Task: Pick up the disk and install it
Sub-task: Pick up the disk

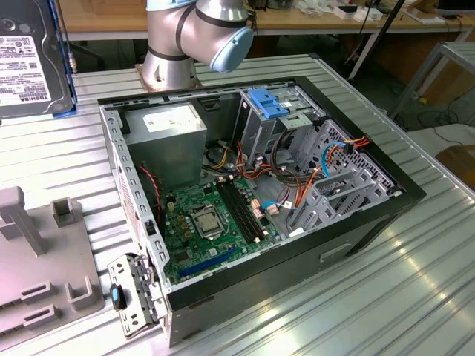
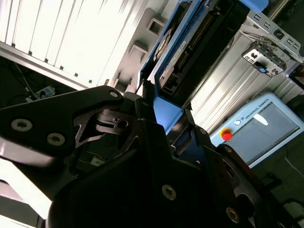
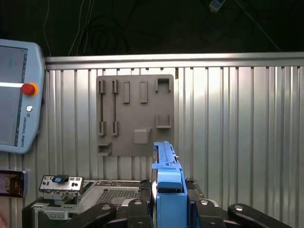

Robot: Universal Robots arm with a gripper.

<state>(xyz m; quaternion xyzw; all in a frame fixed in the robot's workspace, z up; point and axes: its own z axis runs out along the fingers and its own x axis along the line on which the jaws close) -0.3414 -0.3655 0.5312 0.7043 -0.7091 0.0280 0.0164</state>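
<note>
Grey metal and a white label mark the disk (image 1: 26,63), seen at the exterior view's far left, lifted well clear of the table (image 1: 356,297) and close to the camera; its blue frame is seen along the edge toward the exterior view's right. Lower in that view a grey holder plate (image 1: 44,256) w/ empty slots is laid on the table; the slots look shaped to park parts such as the disk. Further right the arm (image 1: 193,37) is mounted behind the open computer case (image 1: 356,237), so plate and case are prob. both kept within reach. Inside the case a blue bracket (image 1: 271,100) is fixed on the drive cage, i.e. the likely seat; the disk is held well apart from it.

The gripper (image 3: 168,209) is closed on the disk: in the first wrist view the blue frame is clamped between the black fingers (image 3: 135,206), pinched at one short end so that most of the length is left free, prob. for sliding into the cage. The disk is shown edge-on there, flat faces to the sides, long axis running straight out from the gripper toward the table, so it is judged approx. upright, free end down.
</note>
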